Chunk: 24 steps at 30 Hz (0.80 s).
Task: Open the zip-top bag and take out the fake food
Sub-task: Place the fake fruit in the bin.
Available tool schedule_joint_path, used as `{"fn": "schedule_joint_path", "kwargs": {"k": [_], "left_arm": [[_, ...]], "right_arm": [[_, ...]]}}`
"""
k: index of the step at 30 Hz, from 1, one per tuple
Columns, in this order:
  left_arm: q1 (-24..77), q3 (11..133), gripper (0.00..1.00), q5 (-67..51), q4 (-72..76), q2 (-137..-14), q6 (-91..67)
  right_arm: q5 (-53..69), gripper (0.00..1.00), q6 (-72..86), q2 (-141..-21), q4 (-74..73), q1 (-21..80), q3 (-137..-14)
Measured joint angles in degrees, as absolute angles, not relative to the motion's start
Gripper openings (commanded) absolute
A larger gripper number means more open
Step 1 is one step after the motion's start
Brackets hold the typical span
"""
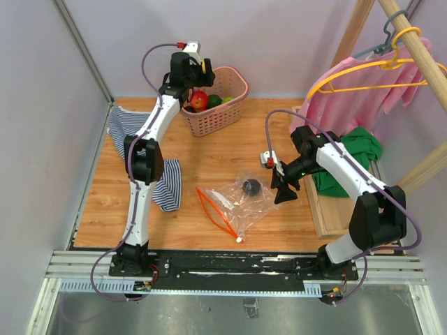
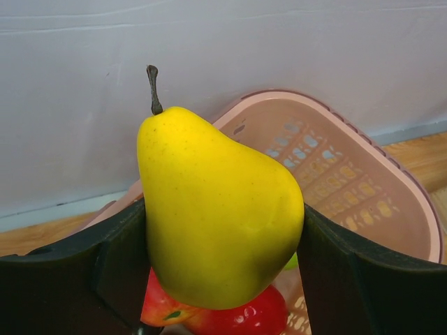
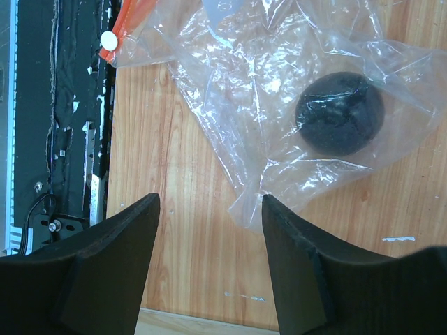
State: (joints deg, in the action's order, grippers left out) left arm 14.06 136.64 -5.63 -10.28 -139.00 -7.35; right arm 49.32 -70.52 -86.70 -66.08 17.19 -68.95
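Observation:
My left gripper (image 2: 223, 241) is shut on a yellow pear (image 2: 209, 188), one piece of the fake food, and holds it just above the pink slotted basket (image 2: 363, 181). A red apple (image 2: 241, 317) lies in the basket under the pear. The clear zip-top bag (image 1: 241, 199) lies flat on the table with its red-orange zip strip (image 1: 213, 209) spread apart. One dark round piece (image 3: 339, 113) is still inside it. At the bag's right corner (image 3: 251, 209) my right gripper (image 3: 209, 206) hovers open, its fingers empty.
A striped cloth (image 1: 167, 185) lies under the left arm. At the right are a raised wooden board (image 1: 325, 209), a green cloth (image 1: 349, 164) and a pink garment on a yellow hanger (image 1: 363, 84). The black base rail (image 3: 63, 105) runs along the near edge.

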Motion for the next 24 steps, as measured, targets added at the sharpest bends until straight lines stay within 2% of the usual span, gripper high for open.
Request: {"fn": "schedule_joint_path", "kwargs": {"k": [6,24], "left_arm": [[14.1,136.9,0.99,-4.3,-10.4,-140.2,-7.0],[14.3,136.7,0.99,-2.2,-10.2,-140.4,-7.1]], "right_arm": [[49.3,0.61,-70.5,-87.0,-66.1,17.2,-68.9],[49.3,0.62,-70.5,-87.0,-66.1,17.2,-68.9]]}}
